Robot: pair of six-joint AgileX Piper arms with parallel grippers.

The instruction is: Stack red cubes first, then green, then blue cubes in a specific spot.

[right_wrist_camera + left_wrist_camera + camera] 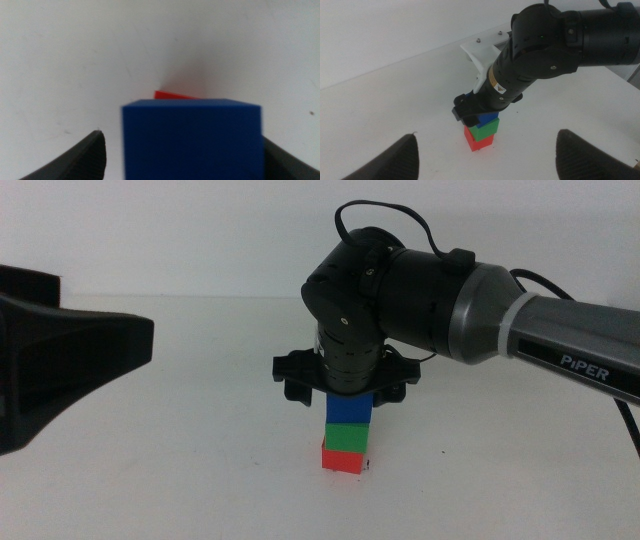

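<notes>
Middle view: right gripper, jaws spread, straddles blue cube topping upright green-red stack.

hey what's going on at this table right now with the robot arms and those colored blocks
The right gripper is directly over a three-cube stack in the middle of the white table: red cube at the bottom, green cube on it, blue cube on top. Its jaws straddle the blue cube, with a gap visible on at least one side, so it looks to be placing or releasing it. The left gripper waits off to the left with its jaws open, holding nothing.
</notes>
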